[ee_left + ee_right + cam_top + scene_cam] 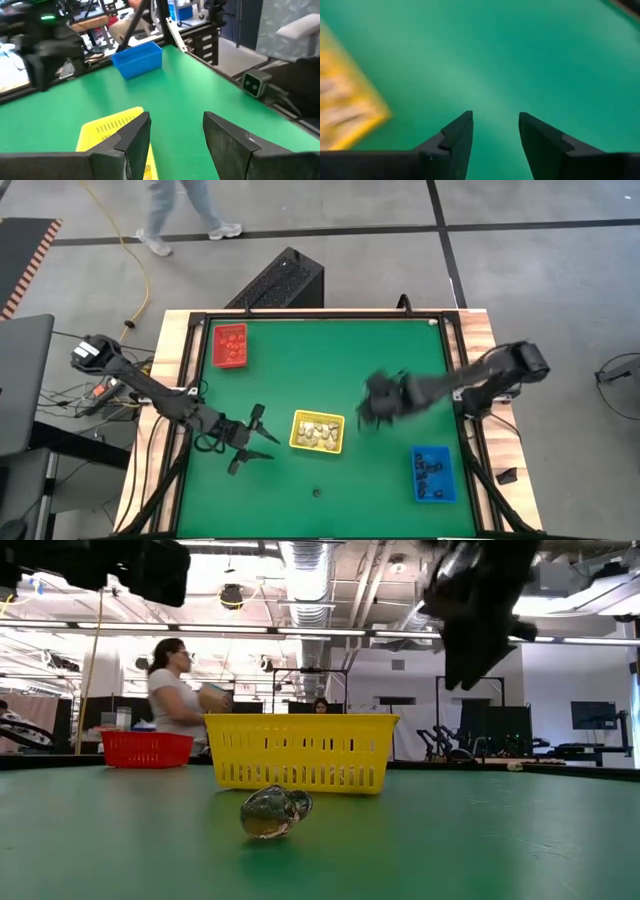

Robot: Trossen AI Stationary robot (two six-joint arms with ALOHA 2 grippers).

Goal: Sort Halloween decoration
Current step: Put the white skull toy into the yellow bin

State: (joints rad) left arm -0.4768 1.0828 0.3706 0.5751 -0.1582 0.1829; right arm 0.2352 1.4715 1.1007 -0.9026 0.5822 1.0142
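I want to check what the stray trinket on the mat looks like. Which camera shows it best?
The low view: the loose trinket lies large and close on the green mat, in front of the yellow tray. The high view shows it only as a tiny dark speck below that tray. Neither wrist view shows it.

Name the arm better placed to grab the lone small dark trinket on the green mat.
Left, probably. The left gripper hangs open nearer the dark trinket; the open right gripper sits beyond the yellow tray.

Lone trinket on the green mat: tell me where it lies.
In the high view the small round dark trinket lies alone on the green table, near its front edge, below the rectangular yellow plastic tray. In the low view it sits just before that tray.
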